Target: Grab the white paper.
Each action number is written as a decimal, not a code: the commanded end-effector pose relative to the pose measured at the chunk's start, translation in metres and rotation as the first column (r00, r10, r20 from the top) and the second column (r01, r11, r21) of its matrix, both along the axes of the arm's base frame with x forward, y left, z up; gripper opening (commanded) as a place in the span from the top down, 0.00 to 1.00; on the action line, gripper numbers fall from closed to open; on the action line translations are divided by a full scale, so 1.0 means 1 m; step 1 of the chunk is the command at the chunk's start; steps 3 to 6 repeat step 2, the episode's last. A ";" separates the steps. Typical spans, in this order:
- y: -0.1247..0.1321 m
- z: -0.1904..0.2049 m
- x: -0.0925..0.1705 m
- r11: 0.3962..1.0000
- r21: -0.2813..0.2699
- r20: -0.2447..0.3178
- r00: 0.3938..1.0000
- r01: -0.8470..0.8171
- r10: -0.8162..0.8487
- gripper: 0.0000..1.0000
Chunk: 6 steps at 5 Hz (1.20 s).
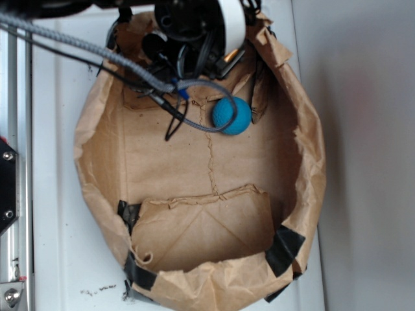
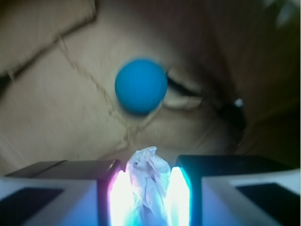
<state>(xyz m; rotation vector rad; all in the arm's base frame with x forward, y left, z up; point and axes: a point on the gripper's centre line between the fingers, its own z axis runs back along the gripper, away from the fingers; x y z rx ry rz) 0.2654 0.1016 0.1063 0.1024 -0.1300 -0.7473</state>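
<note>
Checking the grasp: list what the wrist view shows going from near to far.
Gripper with the white paper between its fingers → bare brown bag floor → blue ball.

White table [image 1: 58, 194], brown paper bag [image 1: 97, 155] lying open on it

From the overhead view I see a paper bag [image 1: 194, 272] lying open on the table [image 1: 58, 162]. Inside it, toward one o'clock, sits a ball [image 1: 233, 116]. The arm reaches in from twelve o'clock, cables draped toward the ball. In my wrist view, the gripper [image 2: 148, 188] has a wad of paper [image 2: 148, 174] between its fingers, with the ball beyond at twelve o'clock.
</note>
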 end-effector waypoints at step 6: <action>-0.062 0.053 0.006 0.982 0.109 0.113 0.980 0.153 -0.165 1.00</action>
